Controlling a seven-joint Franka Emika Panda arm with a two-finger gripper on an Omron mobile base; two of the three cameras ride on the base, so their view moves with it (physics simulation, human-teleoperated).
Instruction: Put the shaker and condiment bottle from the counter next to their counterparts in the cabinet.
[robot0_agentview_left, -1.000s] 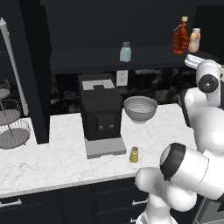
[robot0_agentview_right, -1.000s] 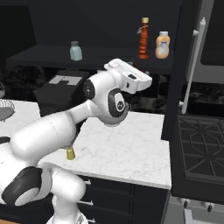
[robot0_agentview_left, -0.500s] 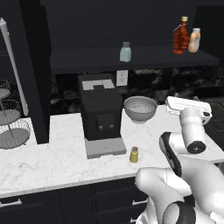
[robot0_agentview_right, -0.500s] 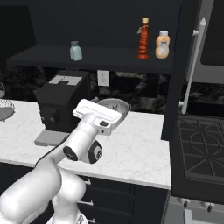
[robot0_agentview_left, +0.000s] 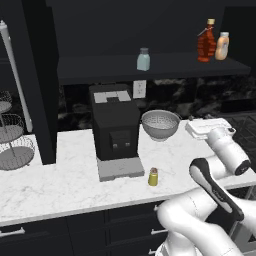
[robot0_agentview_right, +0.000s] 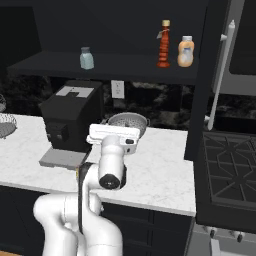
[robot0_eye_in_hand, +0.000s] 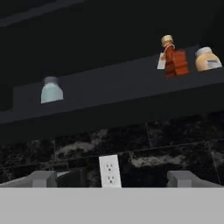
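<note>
tabletop: white marble, veined, smooth;
colander: perforated metal, dull sheen;
cabinet: matt black;
condiment bottle: glossy red

I see a white marble counter under a black stone wall; right of the counter stands a dark stove, dim light overall.

Cabinet: one long dark shelf. Pale blue-green glass shaker stands toward its left end, well apart from the rest. Dark red condiment bottle stands upright toward the right, just beside the orange squeeze bottle; contact between them cannot be told. Below, on the white marble counter: black coffee machine at left, metal colander against the back wall. White arm rises in front, its hand lying flat before the colander.
</note>
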